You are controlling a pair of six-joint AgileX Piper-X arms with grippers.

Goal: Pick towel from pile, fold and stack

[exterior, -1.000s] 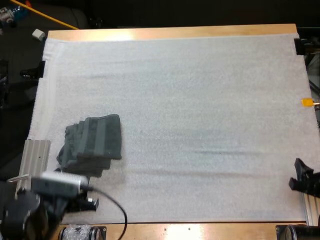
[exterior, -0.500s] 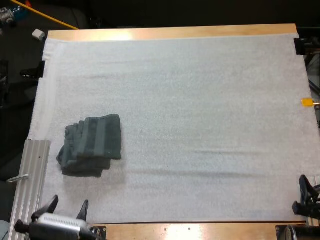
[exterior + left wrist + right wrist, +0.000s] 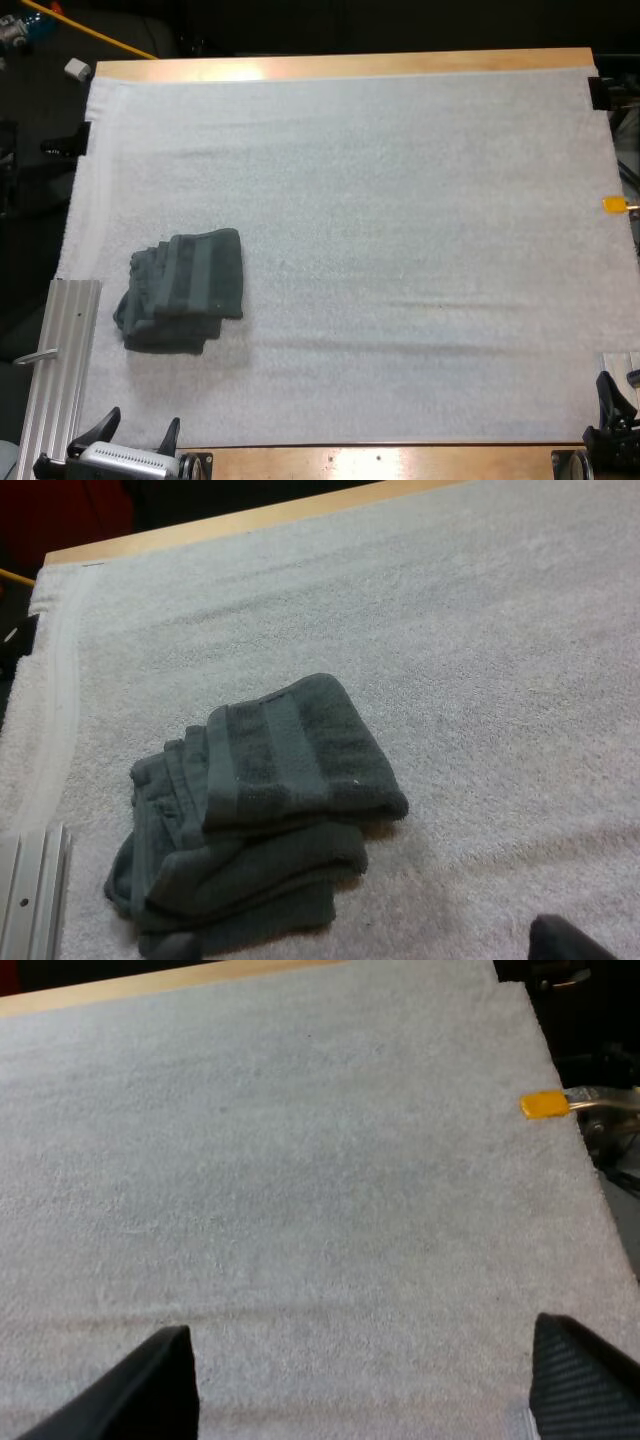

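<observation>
A folded stack of dark grey-green towels (image 3: pixel 185 290) lies on the left part of the white mat (image 3: pixel 380 200), its top towel unevenly folded. The left wrist view looks over the same stack (image 3: pixel 260 800) from the near side. My left gripper (image 3: pixel 138 425) sits at the table's near edge, below the stack and apart from it, fingers spread and holding nothing. My right gripper (image 3: pixel 620 395) is at the near right corner of the mat. In the right wrist view its fingers (image 3: pixel 170 1380) stand wide apart over bare mat (image 3: pixel 300 1160).
An aluminium rail (image 3: pixel 65 350) runs along the mat's left near side, just left of the stack, and also shows beside the towels (image 3: pixel 30 890). Black clamps (image 3: pixel 65 145) (image 3: pixel 600 92) hold the mat at its far corners.
My left arm has pulled back from beside the stack to the table's near edge. My right gripper has slid toward the near right corner. The towel stack has not moved.
</observation>
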